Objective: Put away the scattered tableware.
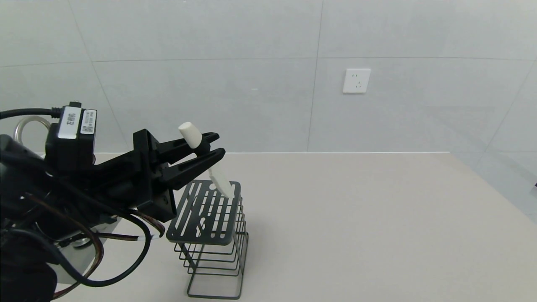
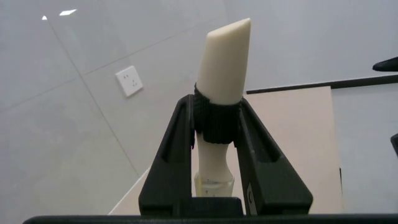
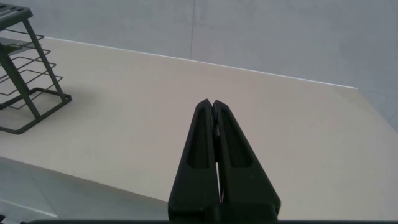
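Observation:
My left gripper [image 1: 209, 149] is shut on a white knife [image 1: 189, 133], held by its handle. The white blade [image 1: 221, 181] points down, its tip at the slotted top of a black wire rack [image 1: 205, 212] on the beige table [image 1: 356, 218]. In the left wrist view the knife handle [image 2: 225, 59] stands up between the fingers [image 2: 180, 140]. My right gripper [image 3: 214, 112] is shut with nothing in it, above the table's near edge, well away from the rack [image 3: 22, 81].
A curved silvery loop shows on the left arm. A white wall socket [image 1: 356, 80] is on the tiled wall. The table [image 3: 186, 106] stretches bare right of the rack.

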Robot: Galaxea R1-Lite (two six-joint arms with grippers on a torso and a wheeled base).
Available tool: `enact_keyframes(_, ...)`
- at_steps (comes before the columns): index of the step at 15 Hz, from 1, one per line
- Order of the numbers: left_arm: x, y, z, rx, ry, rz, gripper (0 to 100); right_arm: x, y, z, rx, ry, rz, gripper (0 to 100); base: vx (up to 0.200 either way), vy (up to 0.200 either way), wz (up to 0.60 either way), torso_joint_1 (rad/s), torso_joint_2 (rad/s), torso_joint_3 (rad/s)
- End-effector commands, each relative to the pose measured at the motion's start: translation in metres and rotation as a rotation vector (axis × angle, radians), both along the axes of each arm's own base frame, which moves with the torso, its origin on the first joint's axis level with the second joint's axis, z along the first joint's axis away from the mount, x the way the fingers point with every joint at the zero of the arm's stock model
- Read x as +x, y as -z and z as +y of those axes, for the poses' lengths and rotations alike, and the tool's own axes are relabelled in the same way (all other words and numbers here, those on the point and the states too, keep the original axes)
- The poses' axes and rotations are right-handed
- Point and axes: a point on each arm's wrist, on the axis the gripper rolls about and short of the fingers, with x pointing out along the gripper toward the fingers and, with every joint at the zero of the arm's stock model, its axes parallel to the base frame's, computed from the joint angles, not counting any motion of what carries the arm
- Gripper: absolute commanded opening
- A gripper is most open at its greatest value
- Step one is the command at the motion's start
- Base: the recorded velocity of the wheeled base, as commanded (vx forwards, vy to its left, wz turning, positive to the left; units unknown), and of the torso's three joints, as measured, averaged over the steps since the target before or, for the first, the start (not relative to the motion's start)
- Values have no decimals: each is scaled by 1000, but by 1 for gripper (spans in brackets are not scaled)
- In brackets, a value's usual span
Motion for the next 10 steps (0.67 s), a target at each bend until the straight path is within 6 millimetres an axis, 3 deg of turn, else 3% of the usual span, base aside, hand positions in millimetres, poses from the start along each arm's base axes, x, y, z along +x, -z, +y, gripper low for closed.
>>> enact_keyframes(1, 3, 3, -1, 6, 1, 12, 0, 0, 0, 0, 1, 0, 3, 0, 0, 0, 0, 0, 0, 0)
enact_keyframes(7, 6, 4, 10, 27, -54, 9, 0, 0, 0, 0, 1, 0, 3, 0, 0, 0, 0, 0, 0, 0)
enact_keyframes(10, -2, -6, 0, 56, 1, 73, 0, 0, 0, 0, 2, 0, 3, 0, 0, 0, 0, 0, 0, 0)
